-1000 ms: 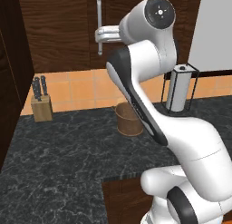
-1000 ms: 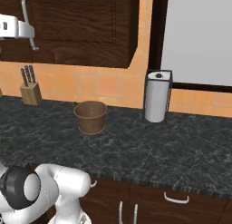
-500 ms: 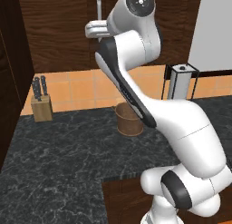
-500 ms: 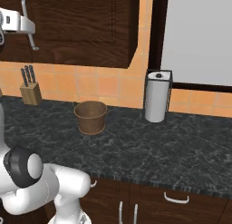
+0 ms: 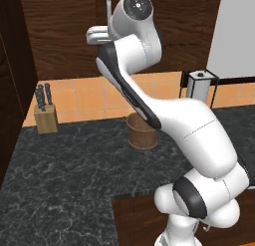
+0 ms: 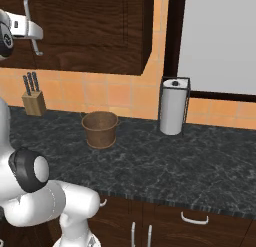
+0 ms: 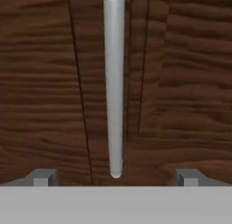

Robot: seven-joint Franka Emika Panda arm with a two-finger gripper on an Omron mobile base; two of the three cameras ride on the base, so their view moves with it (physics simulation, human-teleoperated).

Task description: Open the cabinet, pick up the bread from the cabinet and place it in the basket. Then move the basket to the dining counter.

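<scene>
The big dark wood cabinet (image 6: 85, 31) hangs on the wall above the black desk (image 6: 165, 163), and its door is shut, so the step in hand looks like opening it. The bread must be inside behind the door, so it cannot be seen yet. The white arm (image 5: 164, 115) reaches up high toward the door. The round brown basket (image 6: 100, 129) stands on the desk, just under the cabinet and well below the hand. A paper towel roll (image 6: 173, 112) stands to one side of the basket and a knife block (image 6: 33, 102) stands to the other side, both near the orange wall. The long silver handle (image 7: 114, 82) runs up and down the door. In the hand view the handle sits right in the middle, between the two small dark fingers (image 7: 44, 177). The gripper (image 7: 115, 178) is spread wide, and it holds nothing. The fingers do not seem to touch the handle yet. To do this step well, I think the hand should go straight forward until the bar is well between the fingers. Only the lower end of the bar is between them now, so going a little higher on the bar may give a safer hold. Then the fingers should close on the bar. After that, a slow pull in a curve should swing the door open. A fast tug might make the bar slip out.
</scene>
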